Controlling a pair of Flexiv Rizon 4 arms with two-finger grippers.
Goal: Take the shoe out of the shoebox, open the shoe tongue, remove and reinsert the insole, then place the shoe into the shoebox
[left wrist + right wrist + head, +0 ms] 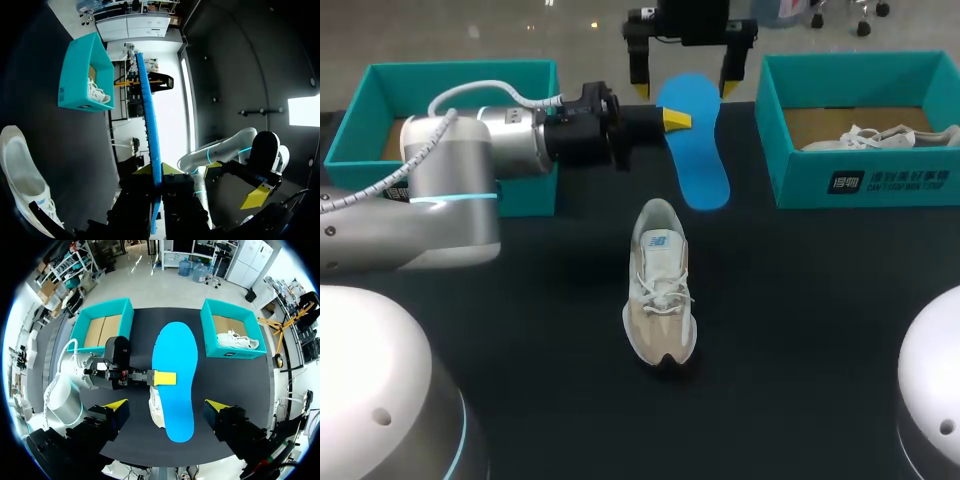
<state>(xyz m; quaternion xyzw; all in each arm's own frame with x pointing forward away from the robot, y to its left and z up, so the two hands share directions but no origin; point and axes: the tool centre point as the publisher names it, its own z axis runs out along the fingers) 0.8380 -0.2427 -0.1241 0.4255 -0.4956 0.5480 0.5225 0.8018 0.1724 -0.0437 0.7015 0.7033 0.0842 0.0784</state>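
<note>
A blue insole is held flat in the air above the black table, with my left gripper shut on its side edge. In the left wrist view the insole shows edge-on, running out from between that gripper's fingers. My right gripper hangs open above the insole's far end, a finger on either side and touching nothing. Seen from the right wrist, the right gripper straddles the insole from above. The white and beige shoe lies on the table below, toe towards me.
A teal shoebox stands at the back left behind my left arm, showing its cardboard bottom. A second teal shoebox at the back right holds another white shoe. The table is black.
</note>
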